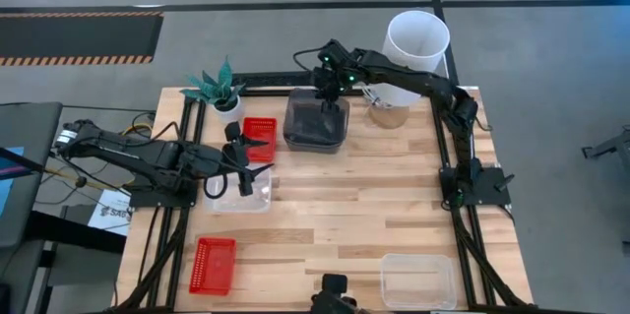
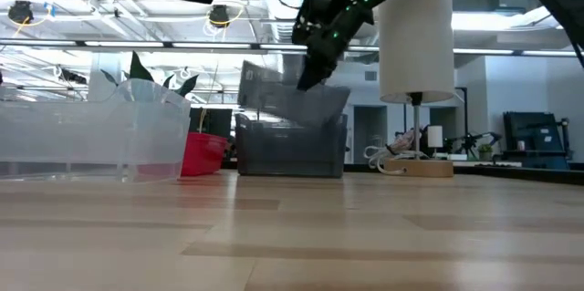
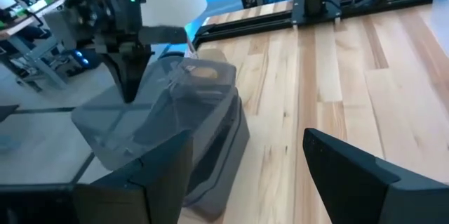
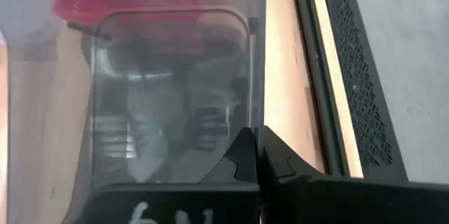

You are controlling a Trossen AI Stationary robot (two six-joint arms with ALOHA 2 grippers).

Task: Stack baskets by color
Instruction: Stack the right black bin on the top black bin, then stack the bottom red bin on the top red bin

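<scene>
Worktop: pale wooden butcher-block worktop [image 1: 335, 216] in a dark metal frame, grey floor around it, workshop room behind.
Right gripper: right gripper [image 1: 331, 97] is at the far middle, clamped shut on the rim of a smoky dark grey translucent plastic basket [image 2: 297, 99], holding it tilted over the grey stack [image 1: 315, 125].
Left gripper: left gripper [image 1: 246, 168] has its fingers spread wide with nothing in them, over a clear transparent plastic basket [image 1: 239, 194] at the left.
Progress: looks roughly a third done to me. Grey pile is nearly sorted once the tilted one settles in.
Still left: red mesh-sided basket [image 1: 259, 138] at far left and another red mesh basket [image 1: 214, 264] at near left are well apart. Second clear basket [image 1: 418, 280] sits near right, far from the first.
Materials: red ones are perforated and shallow, grey ones glossy with rounded corners, clear ones thin and see-through.
Not task stuff: tall white cylinder [image 1: 416, 44], small potted plant [image 1: 219, 89].
</scene>
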